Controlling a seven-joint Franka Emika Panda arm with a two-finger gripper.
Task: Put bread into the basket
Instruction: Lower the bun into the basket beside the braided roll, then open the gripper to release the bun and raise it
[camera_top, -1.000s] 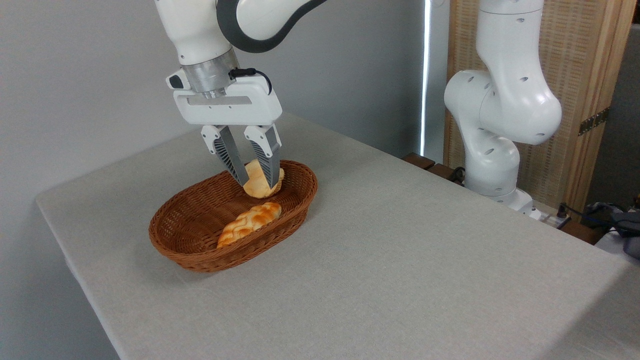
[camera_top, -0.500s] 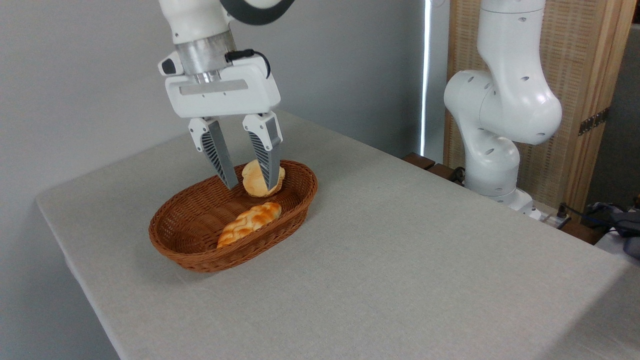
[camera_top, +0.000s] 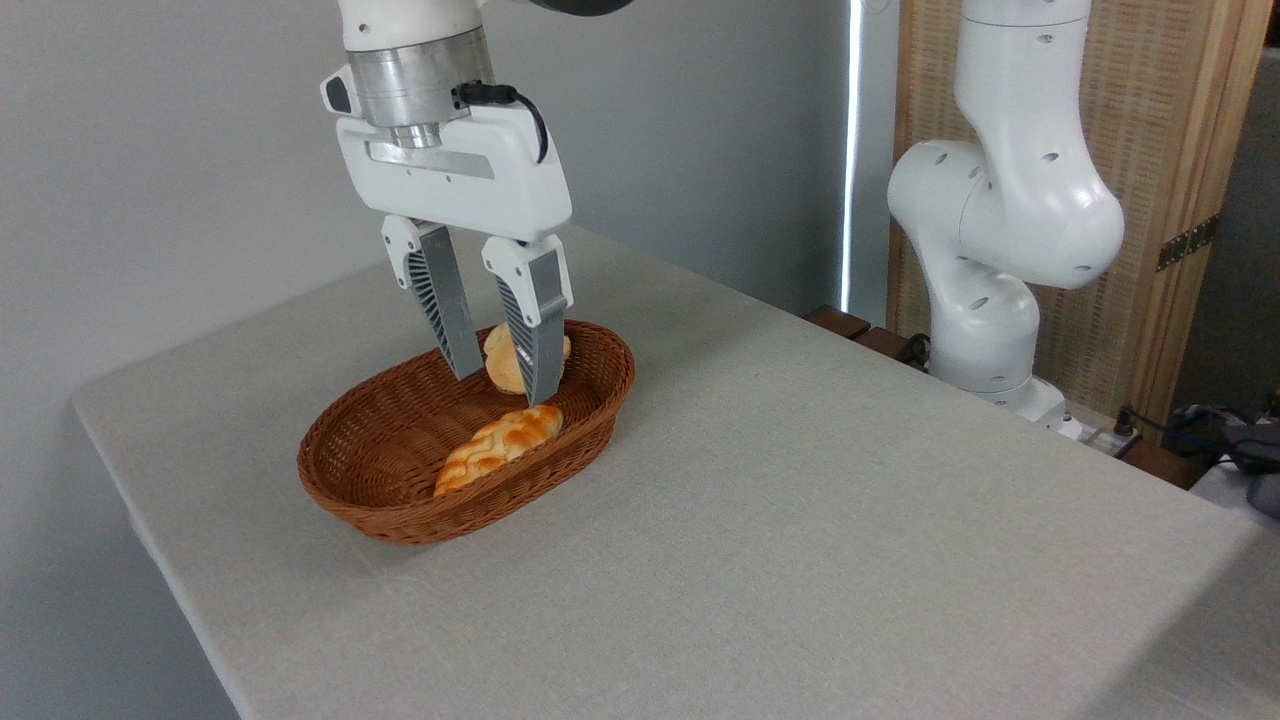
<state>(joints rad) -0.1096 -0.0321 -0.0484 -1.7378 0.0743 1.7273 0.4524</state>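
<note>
With its jaws parted and holding nothing, the gripper (camera_top: 502, 388) hangs above the far end of the basket (camera_top: 372, 500), one finger (camera_top: 533, 340) crossing in front of the bread (camera_top: 503, 358). The bread lies inside, against the far rim, apparently released there. A braided loaf (camera_top: 497, 447) lies along the near wall. The table (camera_top: 800, 520) carries the basket towards its left edge.
</note>
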